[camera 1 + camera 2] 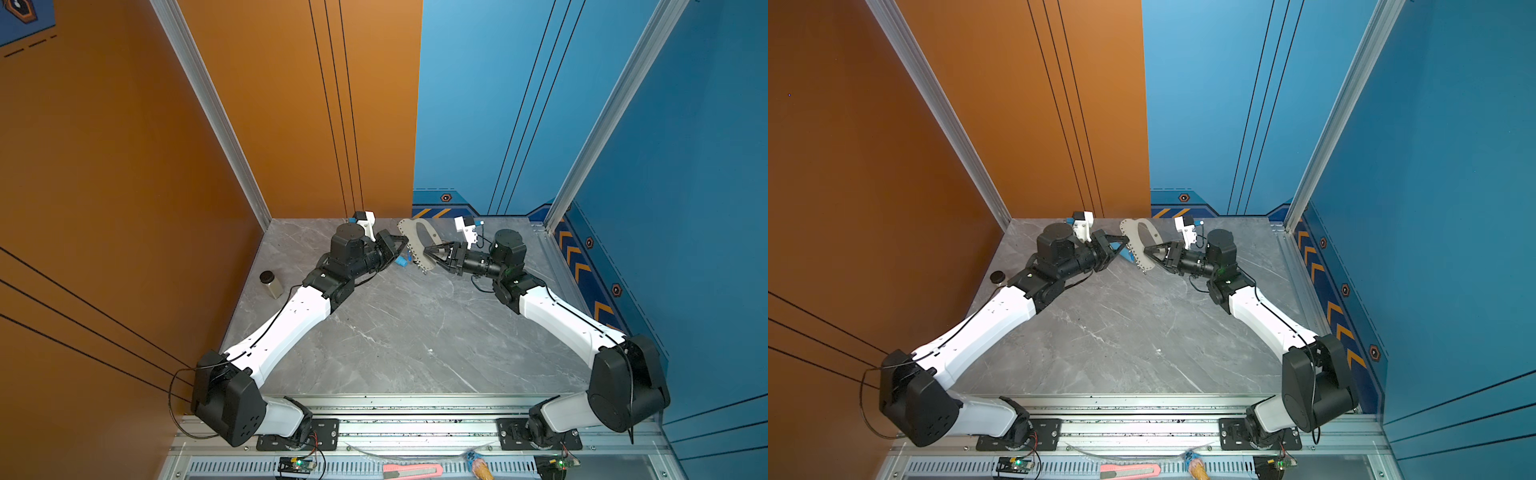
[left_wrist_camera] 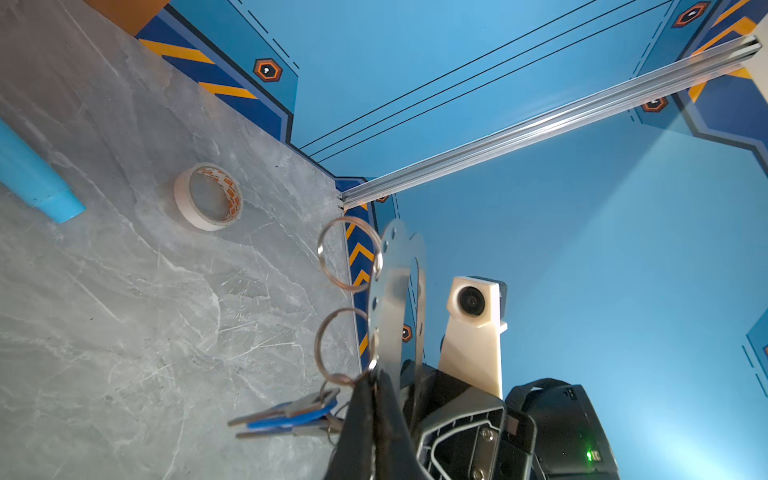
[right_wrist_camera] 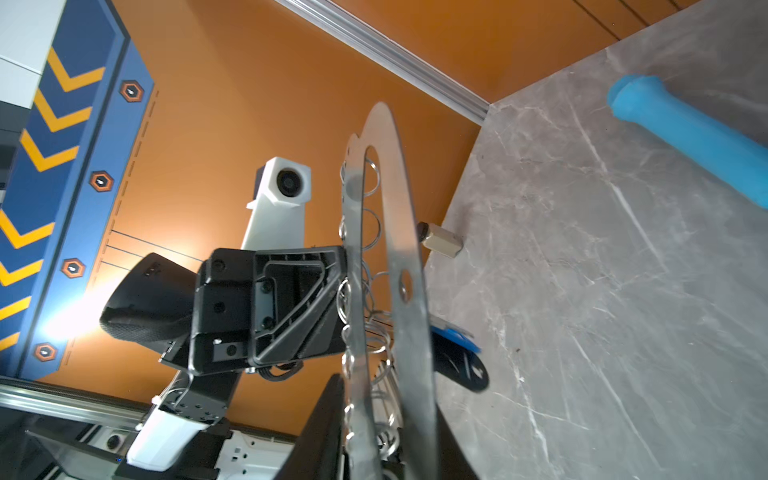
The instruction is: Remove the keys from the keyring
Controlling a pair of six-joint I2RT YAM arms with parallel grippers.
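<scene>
flat silver-grey metal keyring plate (image 3: 405, 232): likely stiff, slick | my left claw (image 2: 374, 395) pinches shut on its ringed edge, right claw (image 1: 427, 250) is closing on its face | light silvery blue-tagged keys (image 2: 291, 413) dangle off that edge: grip heads

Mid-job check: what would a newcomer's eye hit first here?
The flat silver-grey metal plate keyring, held on edge above the back middle of the grey marble table: left gripper clamped on its ringed edge, right gripper meeting it from the opposite side. Next, the small bunch of silvery keys with a blue tag, hanging off that edge.
</scene>
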